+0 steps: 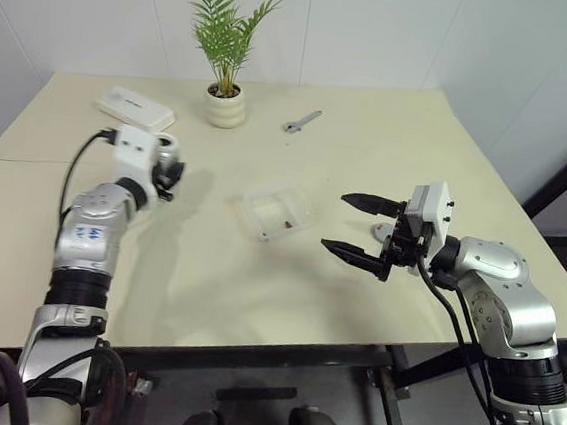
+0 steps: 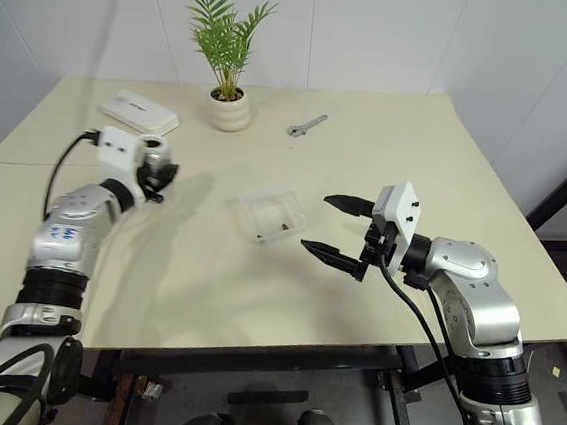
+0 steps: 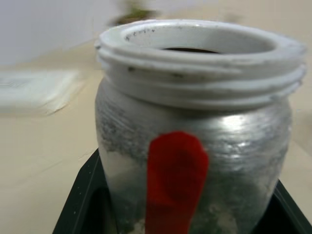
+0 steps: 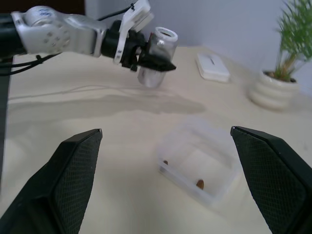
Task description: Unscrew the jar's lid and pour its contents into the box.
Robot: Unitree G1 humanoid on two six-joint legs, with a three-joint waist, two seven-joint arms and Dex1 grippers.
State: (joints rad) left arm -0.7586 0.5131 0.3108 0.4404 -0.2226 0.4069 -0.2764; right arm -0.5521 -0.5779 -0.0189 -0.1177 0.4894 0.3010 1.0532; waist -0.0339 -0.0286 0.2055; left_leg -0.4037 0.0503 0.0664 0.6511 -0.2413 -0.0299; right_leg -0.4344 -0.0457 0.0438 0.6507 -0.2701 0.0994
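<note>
While clamped round the jar [image 3: 195, 161] by the left gripper [image 1: 167, 173] near the tabletop's left edge, looks light, rigid, slick-sided, with right gripper [image 1: 360, 227] spread wide, empty

Walls: plain white, meeting in a corner.
Bench [image 1: 370, 151]: cream top, dark frame.
Floor: grey, beneath the bench.

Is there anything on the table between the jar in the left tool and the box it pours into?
Nothing visible. The jar, lid off and clamped in the left tool, has only bare table between it and the box. The open right tool hangs on the box's right side. A few brown bits already lie in the box.
</note>
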